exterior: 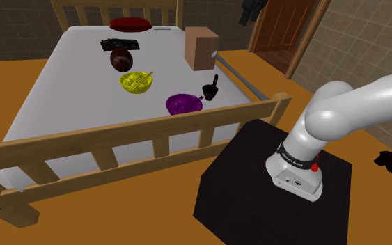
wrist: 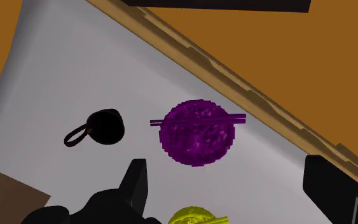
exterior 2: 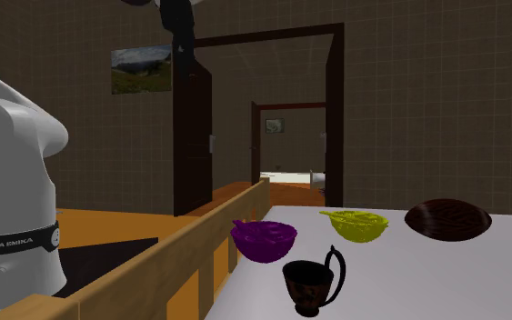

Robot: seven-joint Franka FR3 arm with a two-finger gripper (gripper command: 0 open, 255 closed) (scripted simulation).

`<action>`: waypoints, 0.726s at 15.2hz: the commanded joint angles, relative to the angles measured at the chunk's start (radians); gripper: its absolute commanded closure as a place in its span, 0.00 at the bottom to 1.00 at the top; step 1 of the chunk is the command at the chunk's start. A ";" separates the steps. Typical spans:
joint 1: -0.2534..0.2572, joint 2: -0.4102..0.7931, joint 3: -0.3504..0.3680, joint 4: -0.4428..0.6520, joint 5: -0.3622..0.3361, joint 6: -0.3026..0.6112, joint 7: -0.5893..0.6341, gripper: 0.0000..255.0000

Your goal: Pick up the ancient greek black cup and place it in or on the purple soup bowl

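Observation:
A black cup [exterior: 210, 89] with a tall loop handle stands upright on the white bed [exterior: 69, 83], near the edge at the shoulder view's right. The purple bowl [exterior: 184, 104], with sticks across its rim, sits close beside it, nearer the wooden footboard. In the wrist view my gripper [wrist: 234, 191] hangs open high above the bed, looking down on the cup [wrist: 104, 127] and the purple bowl [wrist: 196, 132]. Nothing is between the fingers [wrist: 136, 184]. The second exterior view has the cup [exterior 2: 313, 282] in front of the bowl [exterior 2: 264, 240].
A yellow bowl [exterior: 136, 81] and a dark brown football-shaped ball lie farther up the bed. A brown box [exterior: 201, 47], a black flat object [exterior: 120, 44] and a red cushion [exterior: 131, 24] sit near the headboard. The slatted wooden footboard [exterior: 152, 132] stands between the stand and the bed.

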 commanded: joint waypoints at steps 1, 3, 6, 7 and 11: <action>0.000 0.000 0.000 0.000 0.000 0.000 0.000 0.00; -0.005 0.021 -0.035 -0.034 -0.011 0.052 -0.036 0.00; -0.012 0.064 -0.088 -0.074 -0.025 0.130 -0.090 0.00; -0.013 0.081 -0.106 -0.085 -0.029 0.157 -0.108 0.00; -0.018 0.164 -0.178 -0.116 -0.038 0.263 -0.184 0.00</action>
